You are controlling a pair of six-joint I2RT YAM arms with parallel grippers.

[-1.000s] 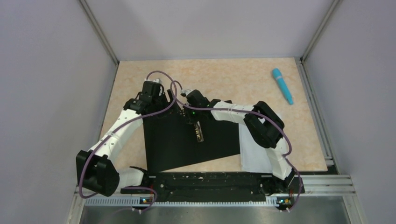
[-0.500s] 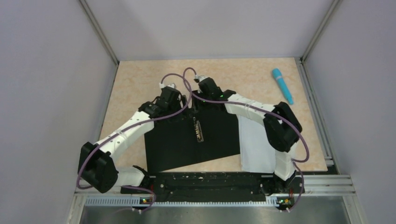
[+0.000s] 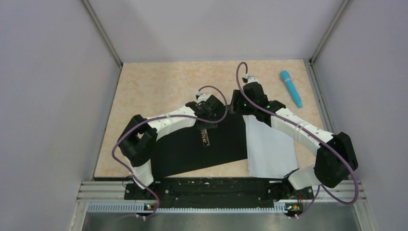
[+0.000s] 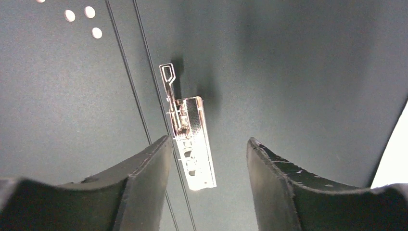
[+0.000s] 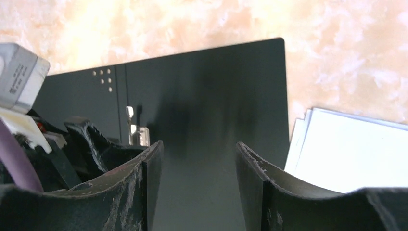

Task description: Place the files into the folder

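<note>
The folder (image 3: 178, 154) lies open on the table, black inside up, with its metal clip (image 3: 206, 137) along the spine. My left gripper (image 3: 208, 126) hovers open just above the clip (image 4: 195, 144), which shows between its fingers without being touched. The files (image 3: 269, 149), a stack of white sheets, lie flat just right of the folder. My right gripper (image 3: 235, 105) is open and empty over the folder's far right corner (image 5: 202, 86). In the right wrist view the files (image 5: 351, 149) lie to the right of its fingers.
A blue pen-like object (image 3: 291, 88) lies at the far right of the beige tabletop. Metal rails run along the right side (image 3: 327, 115) and the near edge. Grey walls enclose the table on three sides.
Both arms have swung to the right. The left gripper went from the folder's far left corner to over the clip. The right gripper opened and drew away from the clip to the far right corner.
</note>
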